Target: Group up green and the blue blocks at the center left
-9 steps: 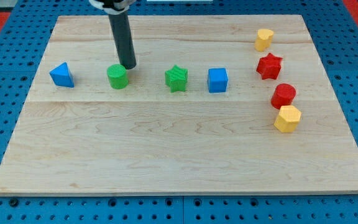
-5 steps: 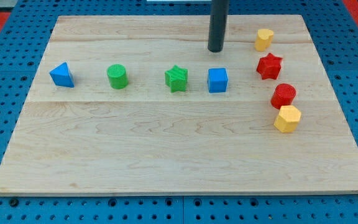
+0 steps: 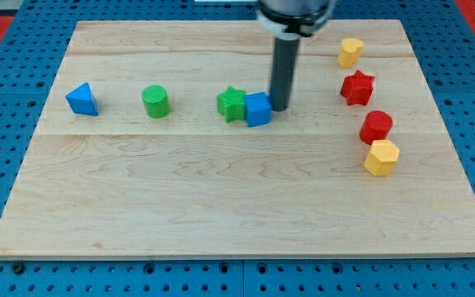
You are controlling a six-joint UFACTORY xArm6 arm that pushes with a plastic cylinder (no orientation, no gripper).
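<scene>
My tip point(image 3: 279, 108) rests on the board just right of the blue cube point(image 3: 258, 109), touching its right side. The blue cube presses against the green star point(image 3: 232, 103) on its left. A green cylinder point(image 3: 156, 101) stands further left, apart from them. A blue triangular block point(image 3: 82, 99) sits near the board's left edge, at about the same height as the others.
At the view's right stand a yellow heart point(image 3: 350, 52), a red star point(image 3: 357, 87), a red cylinder point(image 3: 376, 126) and a yellow hexagonal block point(image 3: 381, 157). The wooden board point(image 3: 237, 206) lies on a blue pegboard.
My tip went from beside the green cylinder to the right, then down to the blue cube's right side. It has pushed the cube left against the green star, which shifted slightly.
</scene>
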